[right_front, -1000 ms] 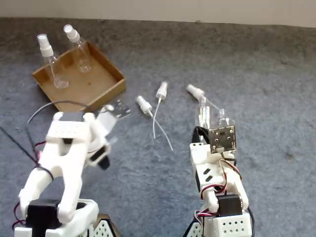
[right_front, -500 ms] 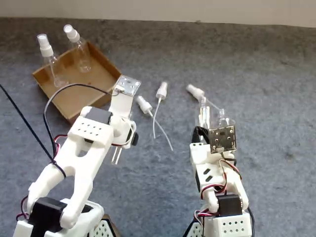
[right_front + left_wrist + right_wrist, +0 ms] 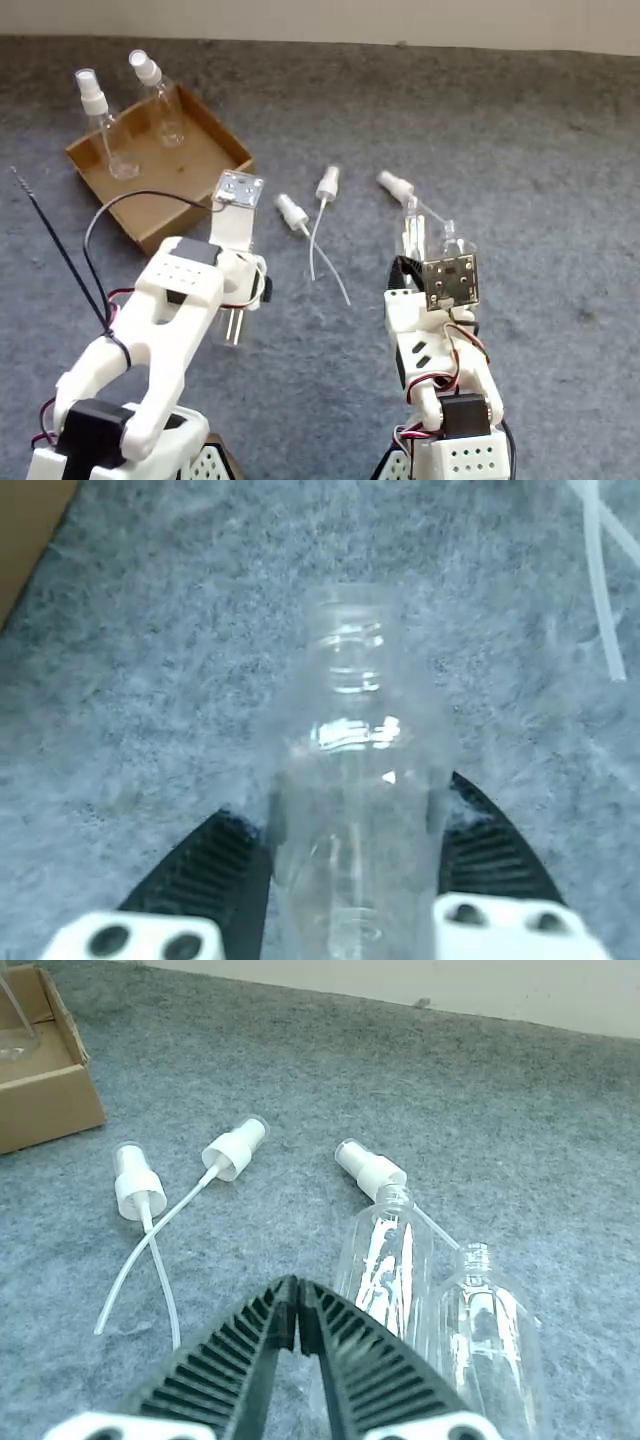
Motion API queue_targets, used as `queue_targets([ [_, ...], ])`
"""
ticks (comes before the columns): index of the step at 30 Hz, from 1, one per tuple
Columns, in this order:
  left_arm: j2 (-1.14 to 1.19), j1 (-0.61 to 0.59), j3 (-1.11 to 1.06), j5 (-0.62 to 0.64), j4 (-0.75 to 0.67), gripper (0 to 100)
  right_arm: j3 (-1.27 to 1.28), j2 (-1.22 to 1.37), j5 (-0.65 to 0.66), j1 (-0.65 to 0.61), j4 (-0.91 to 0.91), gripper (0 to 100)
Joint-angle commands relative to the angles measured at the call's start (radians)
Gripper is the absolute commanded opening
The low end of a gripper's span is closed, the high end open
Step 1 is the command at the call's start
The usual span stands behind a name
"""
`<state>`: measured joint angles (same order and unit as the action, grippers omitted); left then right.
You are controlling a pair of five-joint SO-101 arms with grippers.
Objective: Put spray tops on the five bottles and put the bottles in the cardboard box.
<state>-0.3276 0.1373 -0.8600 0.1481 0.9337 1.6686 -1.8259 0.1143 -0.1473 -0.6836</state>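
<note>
Cardboard box (image 3: 190, 165) at left holds two capped bottles (image 3: 112, 145); left gripper (image 3: 350, 815) clamps an uncapped bottle (image 3: 350, 680) beside it; spray tops (image 3: 292, 211) lie mid-carpet; right gripper (image 3: 297, 1300) is pinched closed, empty. Capping step: it likely fetches a top next

Both arms are white plastic with black motor blocks at the joints. The left arm (image 3: 165, 320), lower left of the high view, has a panel dotted with small round holes. A black cable (image 3: 150, 196) loops off it, with red wires beside it. A silver plate (image 3: 240, 188) with screw holes caps its wrist. The right arm (image 3: 440, 380), lower right, bears a like plate and carries red and white wires. The left claw (image 3: 345, 810) and right claw (image 3: 297, 1305) have black ribbed fingers on white mounts with round screw holes.
</note>
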Motion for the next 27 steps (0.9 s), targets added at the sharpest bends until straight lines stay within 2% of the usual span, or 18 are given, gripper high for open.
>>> queue_targets([
  [1, -0.002, -0.041, 0.002, 0.012, -0.009, 21, 0.111, -0.01, 0.012, 0.01, -0.005, 0.5],
  [4, -0.002, -0.041, 0.001, 0.014, -0.009, 29, 0.111, -0.01, 0.012, 0.01, -0.005, 0.5],
  [7, -0.002, -0.041, 0.001, 0.014, -0.009, 33, 0.111, -0.01, 0.012, 0.01, -0.005, 0.5],
  [27, -0.001, -0.039, 0.018, 0.011, -0.014, 33, 0.111, -0.01, 0.014, 0.008, -0.005, 0.5],
])
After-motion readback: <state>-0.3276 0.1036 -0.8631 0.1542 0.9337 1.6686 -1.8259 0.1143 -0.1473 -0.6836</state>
